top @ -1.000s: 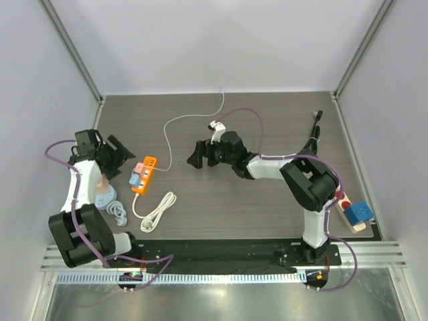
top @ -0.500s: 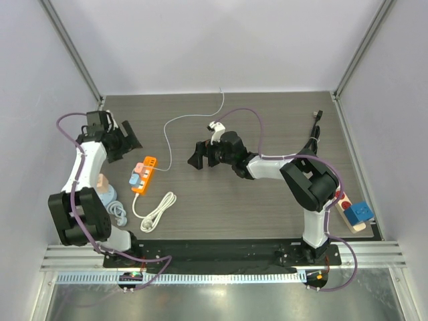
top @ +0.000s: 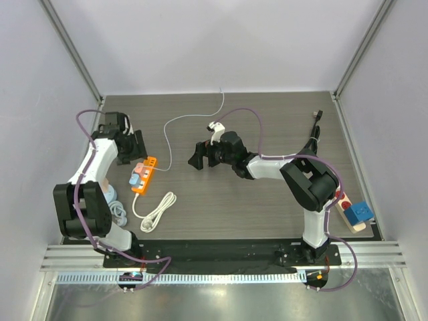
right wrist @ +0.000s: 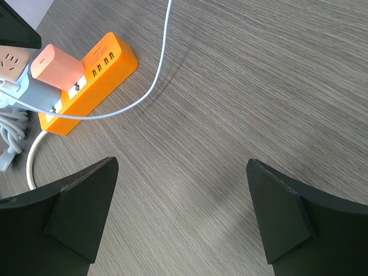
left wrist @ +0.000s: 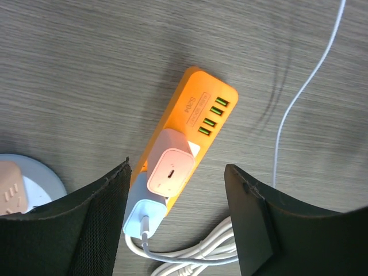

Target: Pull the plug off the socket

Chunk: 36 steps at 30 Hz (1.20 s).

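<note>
The dark blue cube plug sits pushed into the near end of the beige power strip, at the table's near right corner beside the right arm's base. Neither gripper is near it. The right gripper hangs wide open and empty over mid-table. The left gripper, jaws parted and holding nothing, hovers over the orange strip and its pink charger, apparently the target.

Bright, even light falls from overhead. On the table the white cable casts a soft grey shadow just beside it, the orange strip a fainter one. Wood grain is sharp. The frame posts splay outward in the top view.
</note>
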### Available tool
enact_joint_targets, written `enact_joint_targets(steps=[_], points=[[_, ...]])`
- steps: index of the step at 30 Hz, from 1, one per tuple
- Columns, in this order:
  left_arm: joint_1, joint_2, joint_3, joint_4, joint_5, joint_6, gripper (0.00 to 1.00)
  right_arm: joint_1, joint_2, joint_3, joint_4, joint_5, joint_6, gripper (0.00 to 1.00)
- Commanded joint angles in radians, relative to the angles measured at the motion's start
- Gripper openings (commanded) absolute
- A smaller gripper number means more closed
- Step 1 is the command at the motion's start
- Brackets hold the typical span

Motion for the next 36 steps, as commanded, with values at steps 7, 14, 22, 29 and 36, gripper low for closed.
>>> enact_joint_targets(steps=[7, 14, 22, 29, 36], points=[[-0.039, 0.010, 0.009, -0.032, -0.108, 0.044, 0.65, 0.002, -0.036, 0.023, 0.026, 0.007, -0.021, 1.00], [-0.039, 0.025, 0.001, -0.030, -0.073, 0.038, 0.61, 0.002, -0.027, 0.029, 0.017, 0.016, -0.019, 1.00], [-0.062, 0.066, -0.002, -0.049, -0.097, 0.036, 0.54, 0.000, -0.018, 0.038, 0.003, 0.023, -0.021, 1.00], [-0.100, 0.083, 0.001, -0.056, -0.143, 0.039, 0.54, 0.000, 0.005, 0.064, 0.000, 0.000, 0.011, 1.00], [-0.100, 0.109, -0.001, -0.066, -0.157, 0.039, 0.52, 0.002, 0.019, 0.070, 0.002, -0.025, 0.062, 1.00]])
